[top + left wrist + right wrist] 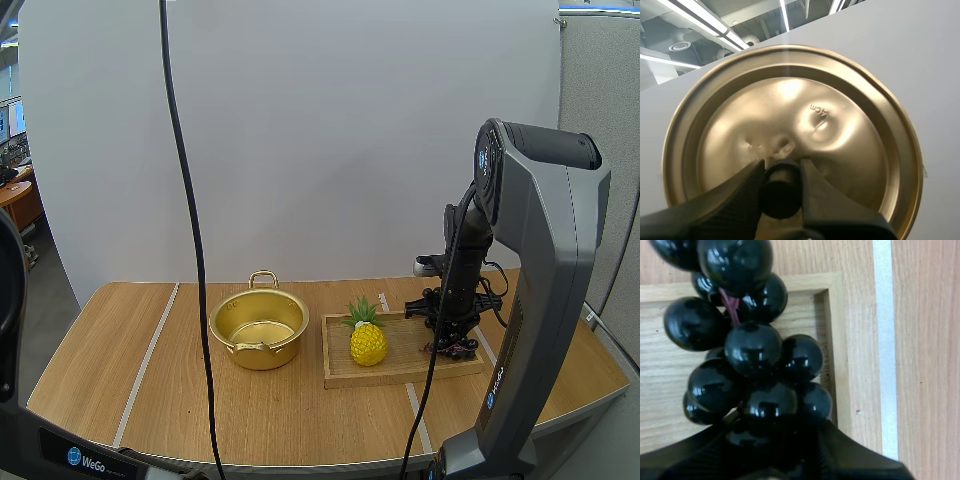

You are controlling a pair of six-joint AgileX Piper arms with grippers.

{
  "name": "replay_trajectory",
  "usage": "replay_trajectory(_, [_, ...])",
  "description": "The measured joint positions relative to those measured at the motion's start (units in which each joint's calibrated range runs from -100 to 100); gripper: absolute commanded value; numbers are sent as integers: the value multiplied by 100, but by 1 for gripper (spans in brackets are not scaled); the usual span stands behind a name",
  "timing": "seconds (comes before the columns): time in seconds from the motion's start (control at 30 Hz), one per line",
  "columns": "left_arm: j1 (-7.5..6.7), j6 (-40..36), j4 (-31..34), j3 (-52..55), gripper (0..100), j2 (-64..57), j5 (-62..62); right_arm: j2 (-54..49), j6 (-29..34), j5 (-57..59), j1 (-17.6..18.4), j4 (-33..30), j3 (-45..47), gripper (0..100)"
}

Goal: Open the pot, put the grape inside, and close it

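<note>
The left claw [782, 172] clamps the lid [790, 110] clear of the open pot [262, 350] while the right claw [775, 432] pinches the grapes [752, 350] on the tray [830, 310] for lifting

Bright, even light falls on the worktop [150, 380], with a soft shadow beneath the pot [285, 345]. Glare spots shine on the lid [840, 150] and grapes [752, 347].
</note>
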Motion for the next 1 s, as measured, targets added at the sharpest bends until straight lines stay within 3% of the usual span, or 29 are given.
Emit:
replay_trajectory(0.3, [0, 0, 0, 0, 0, 0, 0, -288, 0, -79, 0, -12, 14, 0])
replay_trajectory(0.53, [0, 0, 0, 0, 0, 0, 0, -1442, 0, -223, 0, 38, 14, 0])
replay_trajectory(1.0, [0, 0, 0, 0, 0, 0, 0, -3531, 0, -187, 0, 788, 14, 0])
